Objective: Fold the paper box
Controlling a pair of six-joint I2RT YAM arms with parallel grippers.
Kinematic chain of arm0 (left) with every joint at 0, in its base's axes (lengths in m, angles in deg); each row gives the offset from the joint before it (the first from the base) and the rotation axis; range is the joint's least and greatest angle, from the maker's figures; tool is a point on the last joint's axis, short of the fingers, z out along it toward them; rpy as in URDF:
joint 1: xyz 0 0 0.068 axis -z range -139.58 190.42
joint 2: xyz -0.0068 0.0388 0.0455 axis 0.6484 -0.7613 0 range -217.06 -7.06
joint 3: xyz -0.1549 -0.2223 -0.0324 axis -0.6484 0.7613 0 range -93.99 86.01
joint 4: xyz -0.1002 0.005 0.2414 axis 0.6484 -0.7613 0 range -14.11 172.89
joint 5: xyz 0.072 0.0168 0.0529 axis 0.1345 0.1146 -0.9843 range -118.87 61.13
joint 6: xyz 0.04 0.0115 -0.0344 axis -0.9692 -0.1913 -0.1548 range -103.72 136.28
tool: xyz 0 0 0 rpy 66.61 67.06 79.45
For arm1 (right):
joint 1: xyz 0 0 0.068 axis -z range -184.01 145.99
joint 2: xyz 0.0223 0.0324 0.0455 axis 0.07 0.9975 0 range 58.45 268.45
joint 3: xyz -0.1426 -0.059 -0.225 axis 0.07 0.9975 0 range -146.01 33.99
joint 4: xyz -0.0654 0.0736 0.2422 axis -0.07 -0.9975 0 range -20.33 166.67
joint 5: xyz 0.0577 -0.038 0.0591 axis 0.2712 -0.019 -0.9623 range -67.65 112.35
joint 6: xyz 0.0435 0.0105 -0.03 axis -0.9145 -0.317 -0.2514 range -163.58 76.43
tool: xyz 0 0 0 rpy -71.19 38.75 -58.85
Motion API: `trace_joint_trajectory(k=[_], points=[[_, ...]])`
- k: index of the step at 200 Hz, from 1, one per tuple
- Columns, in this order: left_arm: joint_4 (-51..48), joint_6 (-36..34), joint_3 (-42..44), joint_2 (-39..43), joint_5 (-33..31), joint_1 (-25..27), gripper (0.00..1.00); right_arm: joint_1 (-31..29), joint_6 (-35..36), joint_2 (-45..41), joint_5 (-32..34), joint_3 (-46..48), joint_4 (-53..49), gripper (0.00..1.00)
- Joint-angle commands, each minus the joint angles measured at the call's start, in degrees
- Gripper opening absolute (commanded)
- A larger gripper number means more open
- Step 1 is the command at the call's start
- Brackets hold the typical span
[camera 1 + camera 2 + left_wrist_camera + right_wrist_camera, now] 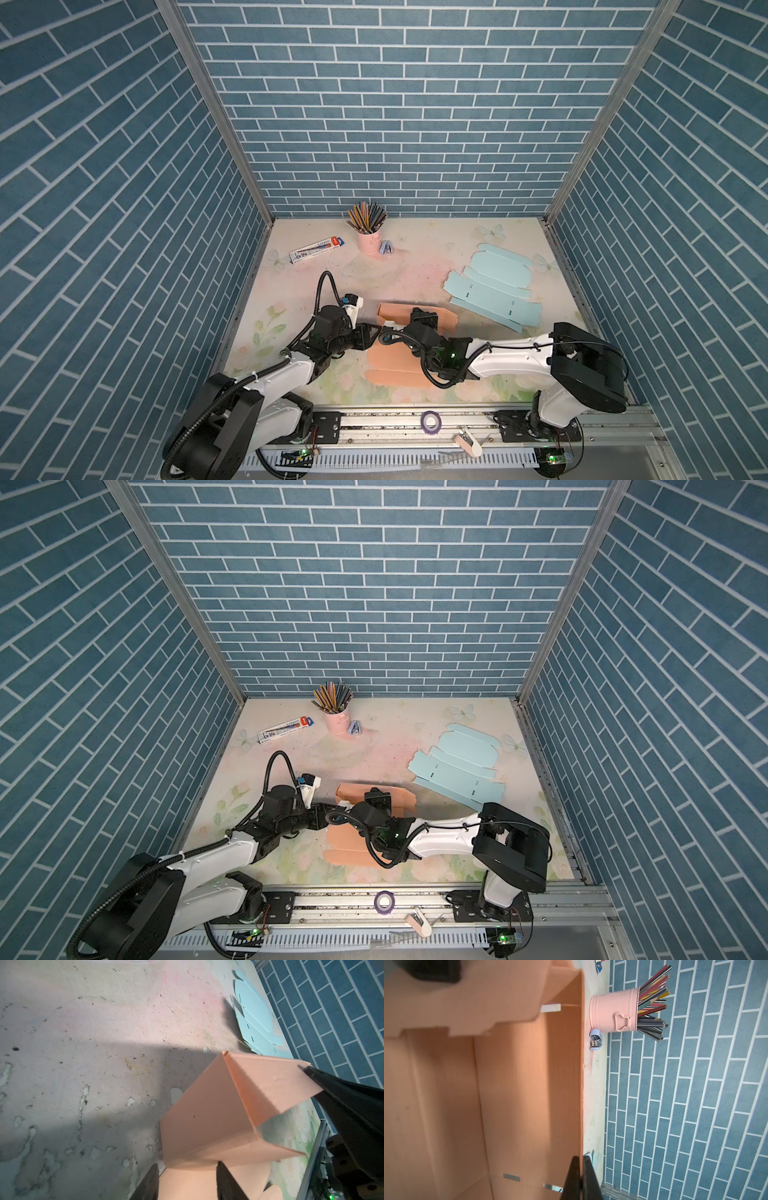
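Right gripper (580, 1159), clenched on an upright wall (562, 1084) of the orange paper box (388, 361), should hold it steady while the left gripper (187, 1164), jaws parted just beside the box on the desk (83, 1043), folds the side panel (203, 1126) inward.

Mostly matt surfaces, one glossy.
I see the paper box (207, 1126) as smooth matt peach card; the tabletop (83, 1043) beside it looks matt, chipped and speckled. Beyond the box, the pink pail (610, 1014) seems painted metal with a soft gloss, and the blue sheet (490, 286) is matt card too.
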Motion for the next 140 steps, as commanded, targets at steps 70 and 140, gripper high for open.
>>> trace_joint_trajectory(k=[70, 140], points=[[4.55, -7.3, -0.48, -1.0, -7.44, 2.82, 0.47, -3.41, -0.59, 0.15, -0.19, -0.09, -2.13, 0.0], [5.86, -10.13, -0.18, -0.61, -13.21, 6.83, 0.39, -4.91, -2.02, 1.9, 0.9, -1.37, -3.37, 0.0]])
